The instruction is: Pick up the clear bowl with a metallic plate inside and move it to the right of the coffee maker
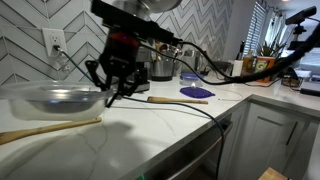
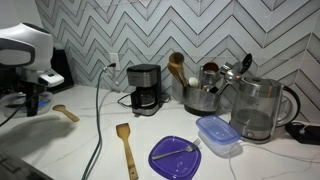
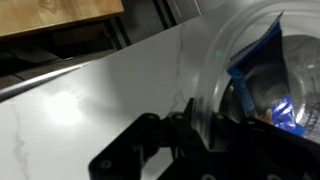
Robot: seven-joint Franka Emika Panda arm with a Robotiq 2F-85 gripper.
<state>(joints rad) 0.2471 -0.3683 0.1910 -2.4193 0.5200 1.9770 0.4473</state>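
The clear bowl (image 1: 50,98) with a metallic plate inside is at the left end of the white counter (image 1: 150,125). My gripper (image 1: 113,92) is at its right rim. In the wrist view the bowl's clear rim (image 3: 215,70) runs between the two black fingers of the gripper (image 3: 205,125), which are shut on it. I cannot tell whether the bowl rests on the counter or is lifted. The black coffee maker (image 2: 145,88) stands by the tiled wall, to the right of my gripper (image 2: 35,97). The arm partly hides the bowl in that exterior view.
A wooden spoon (image 1: 50,129) lies in front of the bowl, a wooden spatula (image 2: 126,148) further along. Right of the coffee maker are a steel crock of utensils (image 2: 205,95), a kettle (image 2: 255,108), a blue-purple disc (image 2: 175,153) and a clear tub (image 2: 218,133). A cable (image 2: 98,120) crosses the counter.
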